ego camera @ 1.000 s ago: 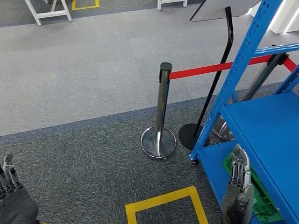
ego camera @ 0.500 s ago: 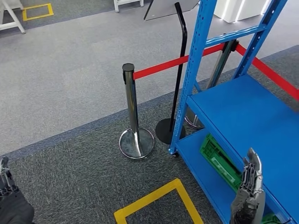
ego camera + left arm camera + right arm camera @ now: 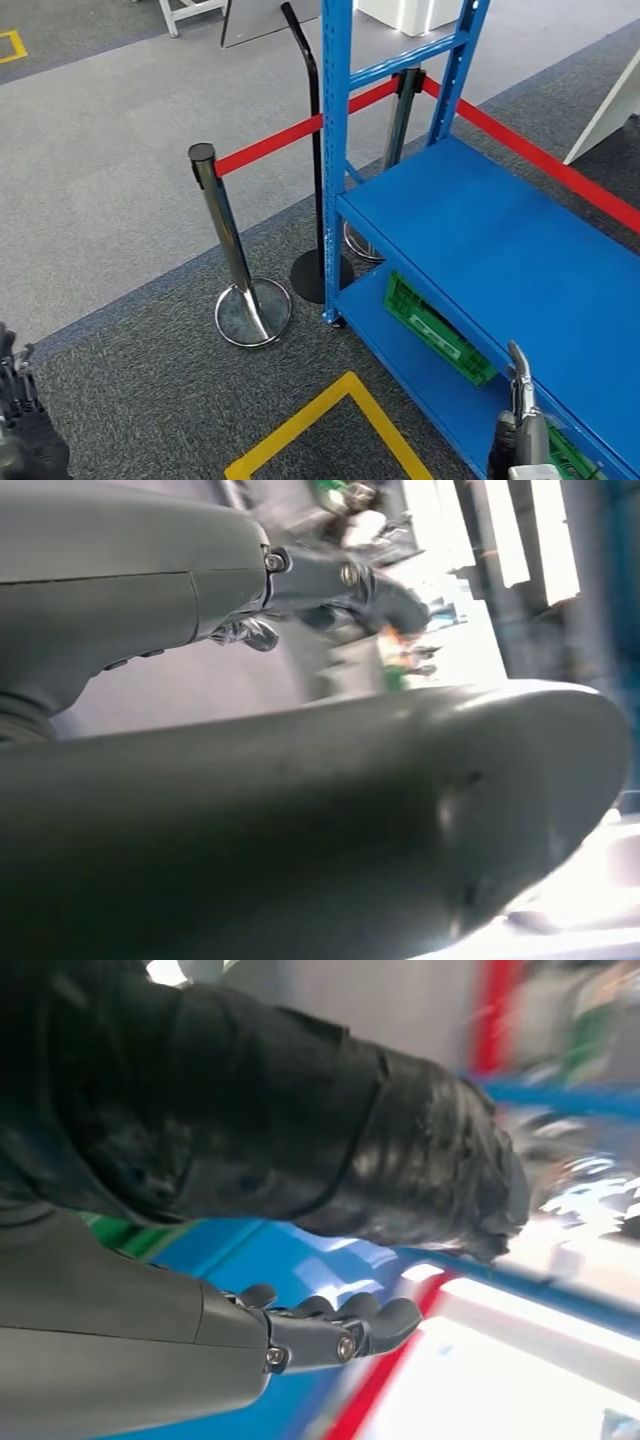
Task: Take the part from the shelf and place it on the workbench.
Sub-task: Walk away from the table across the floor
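Observation:
A flat green part (image 3: 434, 330) lies on the bottom level of the blue shelf (image 3: 490, 240), under its wide middle board. A second green piece (image 3: 570, 455) shows at the lower right edge, beside my right hand. My right hand (image 3: 519, 430) is low at the bottom right, in front of the shelf's lower level, fingers stretched out and holding nothing; the right wrist view shows its fingers (image 3: 340, 1330) straight, with blurred blue shelf (image 3: 317, 1260) behind. My left hand (image 3: 19, 430) hangs at the bottom left over the carpet, empty, and looks large and blurred in the left wrist view (image 3: 302, 810).
A chrome stanchion (image 3: 226, 240) with a red belt (image 3: 264, 148) stands left of the shelf, and the belt runs on behind it. A black curved stand (image 3: 313, 180) sits at the shelf's front post. A yellow floor marking (image 3: 332, 410) lies on the carpet ahead.
The camera has swung to the right: the stanchion and shelf slid left in the picture and more of the shelf shows. My right hand sits lower in the picture.

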Robot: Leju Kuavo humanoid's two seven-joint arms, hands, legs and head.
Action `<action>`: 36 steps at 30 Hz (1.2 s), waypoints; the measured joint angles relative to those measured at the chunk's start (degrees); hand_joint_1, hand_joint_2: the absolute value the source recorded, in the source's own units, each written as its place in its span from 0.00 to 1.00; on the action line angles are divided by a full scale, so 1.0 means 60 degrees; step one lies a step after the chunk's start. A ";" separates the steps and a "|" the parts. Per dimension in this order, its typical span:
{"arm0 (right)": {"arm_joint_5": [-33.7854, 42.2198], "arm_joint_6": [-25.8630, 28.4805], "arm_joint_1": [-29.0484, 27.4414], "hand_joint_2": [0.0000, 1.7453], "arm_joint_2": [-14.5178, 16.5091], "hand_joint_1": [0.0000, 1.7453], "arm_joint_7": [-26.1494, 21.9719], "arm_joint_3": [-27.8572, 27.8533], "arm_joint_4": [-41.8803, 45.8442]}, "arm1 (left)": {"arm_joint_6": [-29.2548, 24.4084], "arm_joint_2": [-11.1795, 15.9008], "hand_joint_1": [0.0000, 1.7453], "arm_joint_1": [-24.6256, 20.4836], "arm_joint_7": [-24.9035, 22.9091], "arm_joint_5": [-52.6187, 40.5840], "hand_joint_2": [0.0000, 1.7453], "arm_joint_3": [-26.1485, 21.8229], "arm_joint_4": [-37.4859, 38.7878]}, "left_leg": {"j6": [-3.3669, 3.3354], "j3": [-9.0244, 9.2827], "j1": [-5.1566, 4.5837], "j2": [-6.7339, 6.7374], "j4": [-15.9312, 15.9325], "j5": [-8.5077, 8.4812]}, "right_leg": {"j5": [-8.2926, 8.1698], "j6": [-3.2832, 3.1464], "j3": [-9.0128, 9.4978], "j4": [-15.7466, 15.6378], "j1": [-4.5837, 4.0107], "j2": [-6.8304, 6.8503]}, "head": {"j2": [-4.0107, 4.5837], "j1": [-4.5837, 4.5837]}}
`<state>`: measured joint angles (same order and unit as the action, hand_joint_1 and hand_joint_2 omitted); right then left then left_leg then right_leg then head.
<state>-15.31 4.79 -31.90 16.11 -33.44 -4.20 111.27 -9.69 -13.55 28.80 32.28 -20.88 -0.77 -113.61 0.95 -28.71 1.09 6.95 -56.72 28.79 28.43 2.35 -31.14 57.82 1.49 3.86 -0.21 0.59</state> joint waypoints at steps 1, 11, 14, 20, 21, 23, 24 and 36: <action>-0.0343 0.0176 0.0017 0.00 0.0084 0.00 0.0145 -0.0117 -0.0312 | 0.0108 -0.0175 0.00 -0.0046 -0.0105 -0.0191 0.00 -0.0433 0.0313 | 0.0063 0.0047 0.0032 0.0012 0.0003 0.0029 | -0.0016 -0.0090 -0.0005 -0.0011 -0.0001 -0.0108 | -0.0001 -0.0010; -0.2492 0.1034 0.1702 0.00 0.0408 0.00 0.0334 -0.2245 -0.6158 | 0.1029 -0.0841 0.00 -0.1649 -0.0525 -0.1850 0.00 -0.5144 0.4910 | -0.0164 -0.0800 -0.0041 -0.1433 -0.1255 0.0136 | -0.0172 -0.0412 0.0022 -0.0041 -0.0177 -0.1454 | -0.0001 -0.0122; -0.3237 0.1252 0.2366 0.00 0.0377 0.00 0.0446 -0.3019 -0.7925 | 0.1250 -0.0858 0.00 -0.2215 -0.0757 -0.2410 0.00 -0.6365 0.6118 | -0.0307 -0.0430 -0.0068 -0.1878 -0.0194 -0.0217 | -0.0192 -0.0319 -0.0069 -0.0023 -0.0177 -0.1806 | -0.0001 -0.0120; -0.4286 0.2358 0.3790 0.00 -0.0174 0.00 0.0533 -0.4581 -1.2172 | 0.0103 -0.0479 0.00 -0.3456 -0.0679 -0.4358 0.00 -0.8932 0.9138 | -0.0467 -0.0315 -0.0021 -0.1230 0.0145 -0.0337 | 0.0525 -0.0055 -0.0855 0.1211 -0.0186 -0.1027 | 0.0001 -0.0013; -0.4353 0.2444 0.3979 0.00 -0.0286 0.00 0.0674 -0.4733 -1.2704 | -0.0248 -0.0401 0.00 -0.3547 -0.0709 -0.4660 0.00 -0.9255 0.9569 | -0.0483 -0.0320 -0.0034 -0.1073 0.0145 -0.0335 | 0.0836 -0.0022 -0.1187 0.1881 -0.0172 -0.0845 | 0.0000 0.0017; -0.4422 0.2510 0.4227 0.00 -0.0498 0.00 0.0961 -0.4981 -1.3605 | -0.0880 -0.0231 0.00 -0.3726 -0.0773 -0.5155 0.00 -0.9752 1.0385 | -0.0475 -0.0322 -0.0051 -0.0796 0.0140 -0.0324 | 0.1045 0.0038 -0.1545 0.2674 -0.0142 -0.0698 | 0.0000 0.0026; -0.4436 0.2522 0.4304 0.00 -0.0587 0.00 0.1043 -0.5074 -1.3965 | -0.1077 -0.0155 0.00 -0.3834 -0.0784 -0.5295 0.00 -0.9923 1.0740 | -0.0461 -0.0316 -0.0051 -0.0683 0.0137 -0.0314 | 0.0879 0.0058 -0.1444 0.2531 -0.0130 -0.0651 | -0.0001 0.0026; -0.4881 0.1929 0.5006 0.00 -0.1030 0.00 0.4914 -0.5510 -1.6180 | -0.1226 0.0807 0.00 -0.4635 -0.2799 -0.6727 0.00 -1.0766 1.4221 | 0.0069 -0.0769 -0.0019 -0.0920 -0.1625 0.0911 | -0.0212 -0.0550 0.0075 -0.0204 -0.0154 -0.0653 | 0.0000 -0.0084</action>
<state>-44.60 16.37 -1.86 9.93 -3.96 -37.26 14.19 -17.05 -8.71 1.00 15.48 -61.24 -65.37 -28.28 1.37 -33.33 0.98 1.43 -66.47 34.26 27.16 -0.95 -30.69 56.59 0.56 -0.06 -0.21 0.09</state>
